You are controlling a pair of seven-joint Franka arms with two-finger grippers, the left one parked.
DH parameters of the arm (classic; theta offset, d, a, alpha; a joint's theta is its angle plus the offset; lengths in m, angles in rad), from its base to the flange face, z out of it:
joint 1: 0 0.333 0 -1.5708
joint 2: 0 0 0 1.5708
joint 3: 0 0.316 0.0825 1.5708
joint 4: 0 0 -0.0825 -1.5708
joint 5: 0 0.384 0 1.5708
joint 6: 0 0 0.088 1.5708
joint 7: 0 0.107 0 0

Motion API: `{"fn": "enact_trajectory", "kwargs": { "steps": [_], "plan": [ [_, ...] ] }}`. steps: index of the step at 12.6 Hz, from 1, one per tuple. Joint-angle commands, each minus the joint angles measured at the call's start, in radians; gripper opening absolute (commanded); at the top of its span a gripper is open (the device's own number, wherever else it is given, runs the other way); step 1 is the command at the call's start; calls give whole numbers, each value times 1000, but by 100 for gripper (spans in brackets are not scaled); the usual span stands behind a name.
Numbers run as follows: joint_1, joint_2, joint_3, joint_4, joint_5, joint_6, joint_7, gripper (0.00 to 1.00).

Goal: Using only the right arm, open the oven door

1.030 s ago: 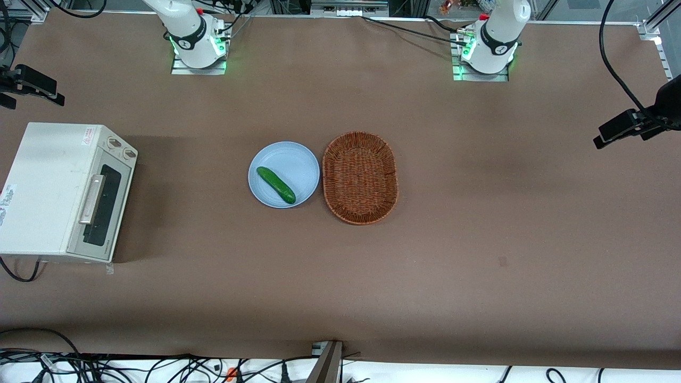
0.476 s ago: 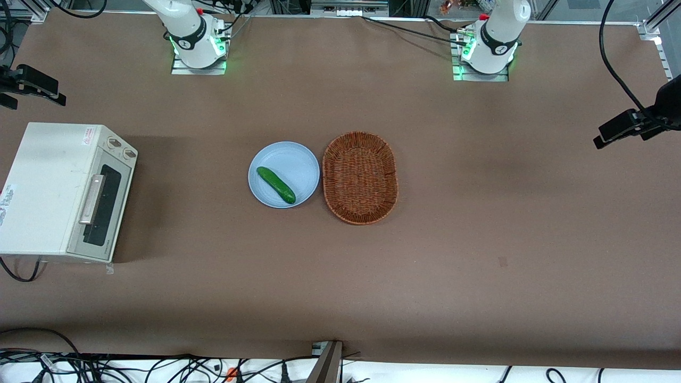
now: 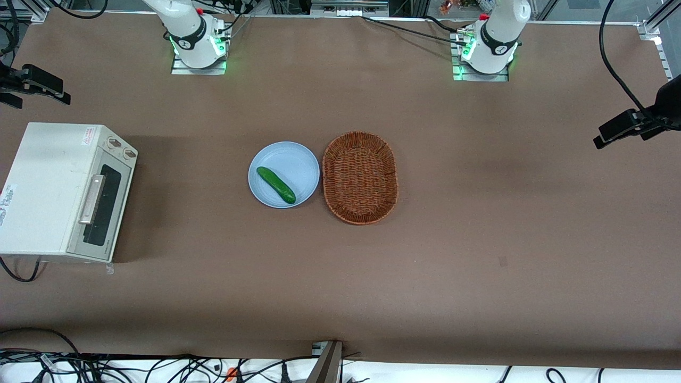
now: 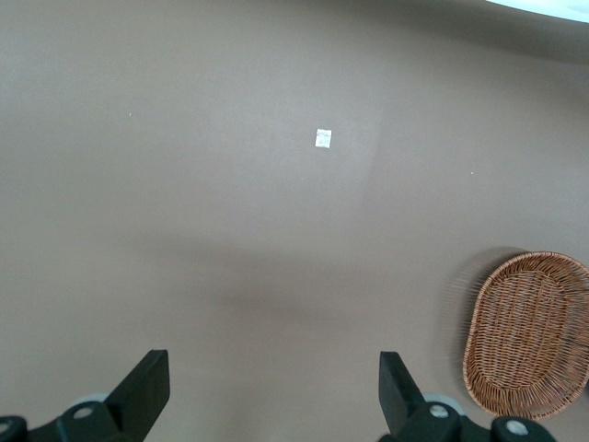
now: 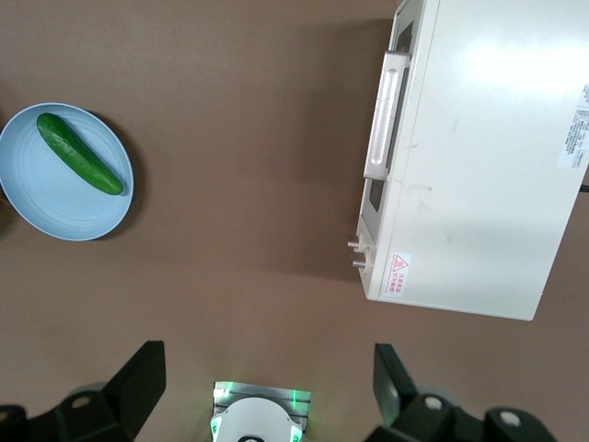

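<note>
The cream-white toaster oven (image 3: 50, 186) stands at the working arm's end of the table. Its oven door (image 3: 101, 205) is closed flat against the oven's front, and the silver bar handle (image 3: 91, 199) runs along the door's upper edge. My right arm rises from its base (image 3: 194, 42). Its black gripper (image 3: 40, 85) hangs high above the table, farther from the front camera than the oven and apart from it. In the right wrist view the gripper (image 5: 267, 387) is open with nothing between its fingers, looking down on the oven (image 5: 479, 157) and door handle (image 5: 385, 115).
A light blue plate (image 3: 298, 159) with a green cucumber (image 3: 275, 185) on it sits mid-table, in front of the oven door with bare table between them. A brown wicker basket (image 3: 360, 177) lies beside the plate, toward the parked arm's end.
The gripper has barely moved. The oven door, plate and basket have not moved.
</note>
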Motion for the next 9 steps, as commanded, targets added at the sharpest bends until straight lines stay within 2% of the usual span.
{"fn": "enact_trajectory", "kwargs": {
  "steps": [1,9],
  "plan": [
    [-2,2,12,0,-11,-14,-11,100],
    [33,36,13,2,-11,-8,6,100]
  ]
}}
